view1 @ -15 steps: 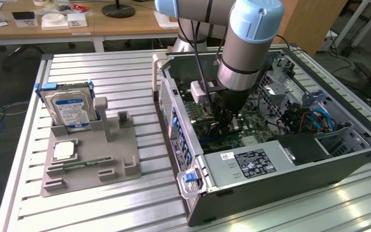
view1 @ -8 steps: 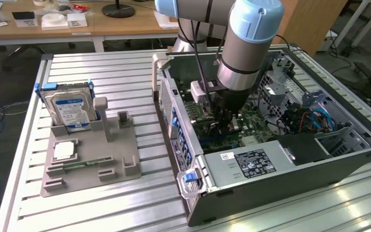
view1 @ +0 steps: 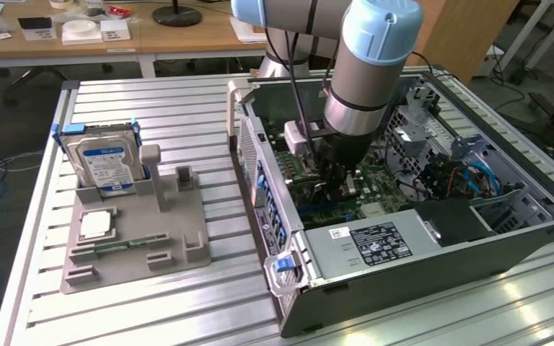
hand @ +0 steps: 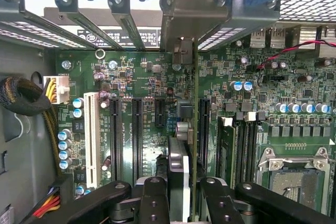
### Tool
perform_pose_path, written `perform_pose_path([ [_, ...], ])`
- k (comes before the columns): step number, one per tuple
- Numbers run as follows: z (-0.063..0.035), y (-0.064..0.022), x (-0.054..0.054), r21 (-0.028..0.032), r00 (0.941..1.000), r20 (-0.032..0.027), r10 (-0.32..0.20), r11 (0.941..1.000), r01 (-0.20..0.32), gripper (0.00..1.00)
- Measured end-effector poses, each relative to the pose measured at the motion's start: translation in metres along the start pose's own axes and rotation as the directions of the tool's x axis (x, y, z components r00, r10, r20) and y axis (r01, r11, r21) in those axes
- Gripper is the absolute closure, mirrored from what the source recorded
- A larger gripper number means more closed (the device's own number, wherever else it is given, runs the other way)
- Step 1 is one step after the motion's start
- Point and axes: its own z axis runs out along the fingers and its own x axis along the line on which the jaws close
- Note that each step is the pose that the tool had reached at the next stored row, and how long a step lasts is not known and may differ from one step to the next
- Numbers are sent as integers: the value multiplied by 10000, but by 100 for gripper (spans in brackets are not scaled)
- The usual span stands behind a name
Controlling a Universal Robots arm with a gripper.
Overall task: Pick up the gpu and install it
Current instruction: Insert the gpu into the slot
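In the wrist view I see the gpu [hand: 181, 169] edge-on, standing upright over the green motherboard [hand: 131, 77]. Its thin green board edge runs toward its silver end bracket [hand: 184, 9], which sits among the case's rear slot openings. My gripper [hand: 184, 200] is shut on the card, one black finger [hand: 155, 198] on each side. The card's lower edge lies between the black expansion slots [hand: 137, 135]; I cannot tell whether it is seated. In the exterior view the gripper [view1: 340, 186] reaches deep into the open computer case [view1: 402, 277].
A white slot [hand: 92, 140], memory slots [hand: 236, 145] and the CPU socket [hand: 294, 177] surround the card, with a cable bundle [hand: 21, 98] at the case wall. On the slatted table, a grey fixture [view1: 161, 216] holds a hard drive [view1: 104, 162], a CPU chip [view1: 94, 223] and a memory stick [view1: 118, 245].
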Motion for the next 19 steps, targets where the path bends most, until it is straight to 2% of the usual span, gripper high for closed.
perform_pose_path([
  [19,49,7,1,-1,10000,-2,-1,10000,1,72],
])
